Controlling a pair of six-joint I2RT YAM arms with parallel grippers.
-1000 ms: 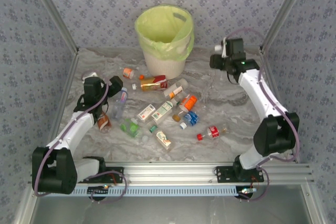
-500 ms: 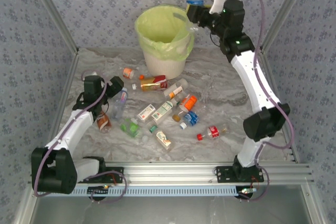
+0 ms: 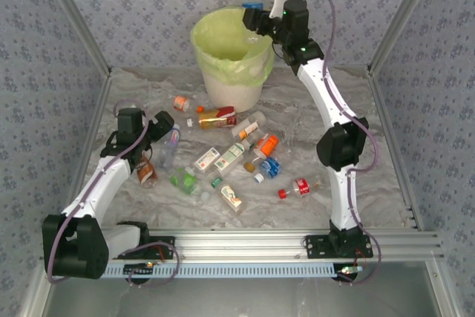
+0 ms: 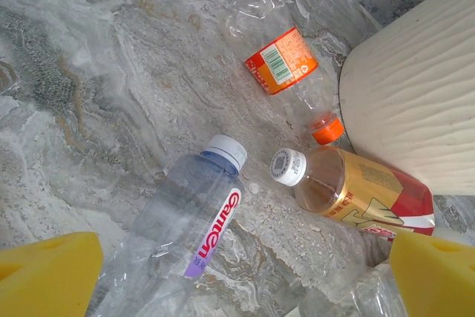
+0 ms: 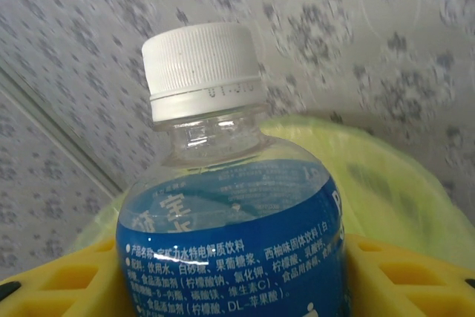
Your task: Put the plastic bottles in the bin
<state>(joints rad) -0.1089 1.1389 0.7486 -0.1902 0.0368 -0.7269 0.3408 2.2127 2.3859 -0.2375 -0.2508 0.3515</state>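
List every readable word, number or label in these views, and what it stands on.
"GanTen": red letters, label of the clear bottle.
"宝矿力水特电解质饮料": blue label of the white-capped bottle in the right gripper; print below too small.
Digits stamped on its cap: blurred.
Print on the orange-labelled bottle: too small.
Top view labels: too small.

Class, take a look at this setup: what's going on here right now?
The right hand grips a blue-labelled bottle with a white cap, held upright above the rim of the lined bin, not yet dropped. The left hand hangs open low over the table, above a clear bottle lying on its side. Roughly a dozen other bottles lie scattered before the bin.
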